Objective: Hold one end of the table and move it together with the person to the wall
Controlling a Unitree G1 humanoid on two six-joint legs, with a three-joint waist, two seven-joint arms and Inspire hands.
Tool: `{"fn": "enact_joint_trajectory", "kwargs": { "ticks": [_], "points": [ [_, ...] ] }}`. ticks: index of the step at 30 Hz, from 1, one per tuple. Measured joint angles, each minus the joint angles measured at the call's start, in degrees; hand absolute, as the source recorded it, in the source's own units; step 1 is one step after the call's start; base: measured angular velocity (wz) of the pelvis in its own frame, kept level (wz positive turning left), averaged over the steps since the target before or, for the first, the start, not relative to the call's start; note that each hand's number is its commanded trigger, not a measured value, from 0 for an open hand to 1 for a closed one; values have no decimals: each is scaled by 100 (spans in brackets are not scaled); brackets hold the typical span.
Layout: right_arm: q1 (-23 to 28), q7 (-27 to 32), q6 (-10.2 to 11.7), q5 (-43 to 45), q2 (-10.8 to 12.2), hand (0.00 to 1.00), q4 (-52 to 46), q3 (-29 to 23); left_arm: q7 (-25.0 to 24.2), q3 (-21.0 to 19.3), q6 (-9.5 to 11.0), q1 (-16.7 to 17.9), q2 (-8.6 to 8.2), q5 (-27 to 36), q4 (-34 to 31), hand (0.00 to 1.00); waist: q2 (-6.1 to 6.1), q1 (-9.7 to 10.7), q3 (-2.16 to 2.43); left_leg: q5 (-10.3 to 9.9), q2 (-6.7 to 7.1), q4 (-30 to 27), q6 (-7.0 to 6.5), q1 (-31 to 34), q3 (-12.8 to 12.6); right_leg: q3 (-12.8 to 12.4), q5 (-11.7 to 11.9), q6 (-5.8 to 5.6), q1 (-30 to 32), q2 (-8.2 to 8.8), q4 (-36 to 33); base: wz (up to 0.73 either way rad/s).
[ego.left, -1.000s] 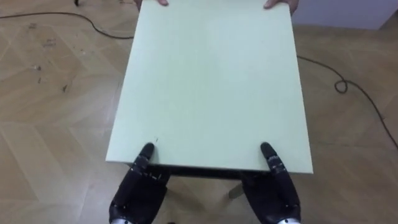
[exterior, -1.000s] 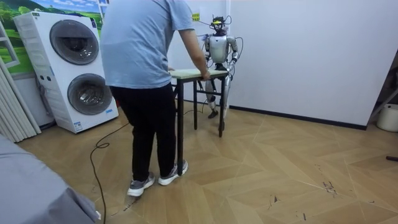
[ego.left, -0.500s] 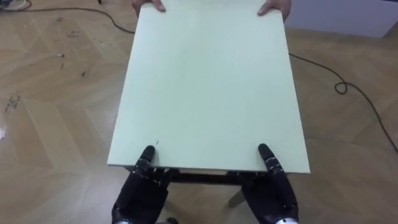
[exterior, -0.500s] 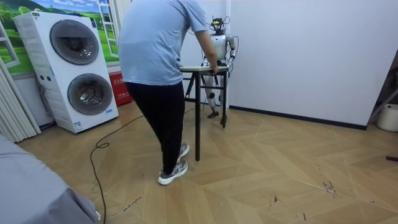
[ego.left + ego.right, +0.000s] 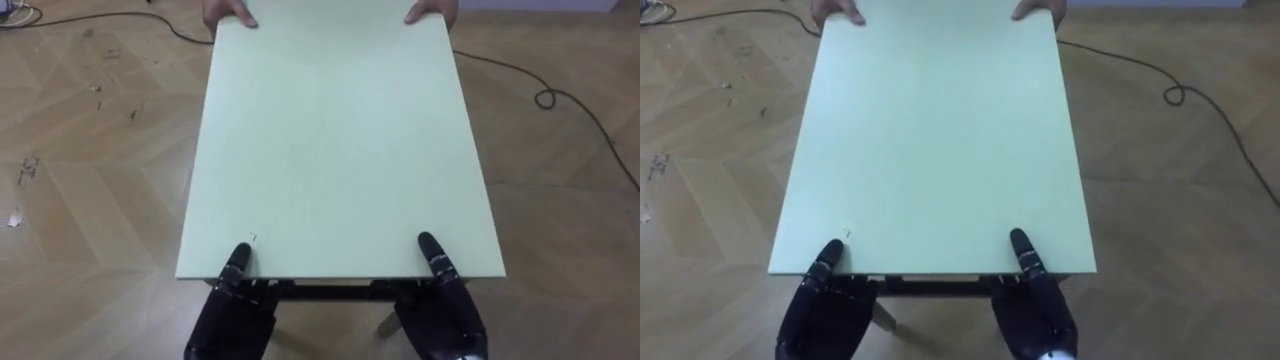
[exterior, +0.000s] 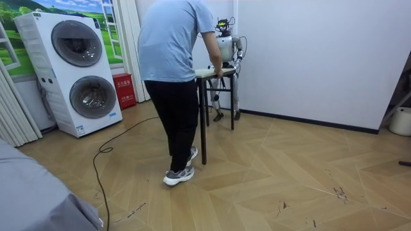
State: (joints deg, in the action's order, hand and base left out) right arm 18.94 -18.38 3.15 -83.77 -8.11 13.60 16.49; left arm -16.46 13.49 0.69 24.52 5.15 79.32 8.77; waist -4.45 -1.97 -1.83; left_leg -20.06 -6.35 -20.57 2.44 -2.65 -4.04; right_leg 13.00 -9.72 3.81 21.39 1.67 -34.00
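two hands carry our end: the left hand (image 5: 232,305) and the right hand (image 5: 445,312) each lay a thumb on top of the near edge of the pale green worktop (image 5: 335,150). the other fingers go under the board, out of sight, so we read this as a pinch on that edge. the worktop is held between us and the person (image 6: 172,58), whose hands (image 5: 226,12) grip the far edge near its two corners. the person is mid-stride in the room view. to do this step well, we judge that we should let the person set the pace and take short, even steps. both thumbs should press alike so the board stays level and does not twist. the top looks smooth and plain, so it probably gives the thumbs little to bite on, and the lift has to come from underneath. any jerk could slide the edge out of our hold. the floor (image 5: 90,150) is herringbone wood with a few scuffs. we stand close to a white wall (image 6: 308,58), so we judge there is little room behind us. a stacked washer and dryer (image 6: 80,70) sit well off at the room view's left.
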Motion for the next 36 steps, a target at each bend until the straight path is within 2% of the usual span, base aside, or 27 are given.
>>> {"fn": "enact_joint_trajectory", "kwargs": {
  "ticks": [1,2,6,7,8,10,12,14,18,19,20,21,22,23,24,25,26,28,30,31,33,36],
  "points": [
    [1,-11,25,40,75,100,-81,17,-27,30,66,-20,80,32,-64,100,109,-13,27,-266,58,-145,65,153,-35,-207,237,-8,99,-65,663,5],
    [-89,-9,71,68,63,100,-101,9,1,5,113,-76,-23,41,-51,100,-13,-15,-15,-507,-61,-293,114,292,-18,-14,290,94,205,-91,596,4],
    [-132,-6,103,79,69,100,-77,-6,132,35,116,-150,-64,52,-51,100,24,-83,-10,-500,-7,-306,102,408,-50,210,428,196,244,-23,748,-9],
    [-129,5,102,80,61,100,-73,-17,197,44,119,-152,-69,93,-51,100,25,-120,-12,-493,13,-317,89,429,-60,276,493,195,203,-13,856,-16],
    [-90,21,105,80,79,100,-63,-25,263,66,120,-166,-65,93,-51,100,39,-112,-8,-461,33,-348,74,453,-53,290,544,128,149,12,957,-5],
    [-58,24,96,39,77,100,-61,-53,301,108,142,-168,-58,96,-51,100,77,-115,-4,-432,90,-431,44,525,-59,279,665,119,141,49,1047,2],
    [-57,23,89,19,83,100,-29,-45,347,131,145,-167,-52,96,-44,100,87,-111,-7,-401,130,-522,-6,602,-109,269,816,107,118,85,1170,-2],
    [-46,23,37,21,87,100,-2,-84,346,130,145,-173,-40,86,-10,100,157,-82,8,-274,266,-528,-99,696,-162,208,1141,151,104,186,1385,0],
    [-25,25,-135,84,111,100,3,-217,346,131,126,-191,-43,101,49,100,227,22,14,-95,572,-521,-339,798,-215,23,1702,0,-10,352,1853,-3],
    [-19,29,-158,81,106,100,3,-217,346,130,127,-190,-47,112,53,100,258,17,21,-21,658,-510,-458,856,-267,-25,1940,-164,-86,384,2135,0],
    [-12,29,-196,78,86,100,3,-237,346,133,126,-203,-48,103,72,100,234,50,12,8,588,-510,-601,925,-442,-96,1993,-531,-93,453,2081,9],
    [32,29,-200,76,90,100,4,-252,346,137,113,-234,-54,81,124,100,219,57,4,26,541,-517,-622,924,-533,-150,1762,-510,-46,499,1660,39],
    [170,-1,-196,15,135,100,4,-281,377,138,64,-292,-53,-10,164,100,235,69,14,75,437,-510,-619,908,-690,-158,1039,-512,-44,648,714,55],
    [269,-47,-196,-86,184,100,4,-279,381,134,61,-312,-43,-108,162,100,288,84,29,129,332,-500,-576,918,-906,-145,451,-538,-171,786,-33,55],
    [300,-53,-191,-126,192,100,4,-268,381,129,57,-316,-41,-140,159,100,303,83,33,153,283,-495,-546,919,-1027,-139,236,-588,-277,846,-286,32],
    [324,-57,-181,-174,184,100,4,-240,382,112,43,-315,-41,-197,159,100,312,34,35,203,269,-477,-519,919,-1162,-181,-97,-661,-556,927,-537,-4],
    [322,-55,-179,-234,173,100,4,-193,379,51,-2,-310,-39,-245,156,100,330,-50,37,215,289,-473,-522,928,-1236,-211,-315,-714,-819,936,-509,-17],
    [319,-53,-157,-275,190,100,4,-113,362,-6,3,-303,-32,-258,132,100,386,-178,54,317,337,-369,-496,953,-1256,-180,-398,-762,-1056,838,109,-29],
    [303,-53,-117,-301,185,100,4,-23,320,-46,22,-306,22,-261,111,100,479,-304,98,431,382,-213,-491,1010,-1265,-163,-371,-756,-1143,769,648,-25],
    [292,-49,-118,-303,174,100,4,2,315,-66,21,-305,33,-265,112,100,500,-344,109,463,398,-187,-488,1055,-1262,-161,-315,-709,-1189,700,906,-14],
    [304,-22,-118,-324,167,100,19,39,313,-79,20,-259,34,-285,113,100,514,-420,104,531,368,-49,-475,995,-1155,-130,-130,-691,-1364,577,1273,-7],
    [289,-16,-78,-329,169,100,22,47,317,-64,21,-252,30,-293,111,100,525,-467,101,552,285,-9,-454,1004,-1133,-50,63,-666,-1506,454,1644,0]
  ]
}}
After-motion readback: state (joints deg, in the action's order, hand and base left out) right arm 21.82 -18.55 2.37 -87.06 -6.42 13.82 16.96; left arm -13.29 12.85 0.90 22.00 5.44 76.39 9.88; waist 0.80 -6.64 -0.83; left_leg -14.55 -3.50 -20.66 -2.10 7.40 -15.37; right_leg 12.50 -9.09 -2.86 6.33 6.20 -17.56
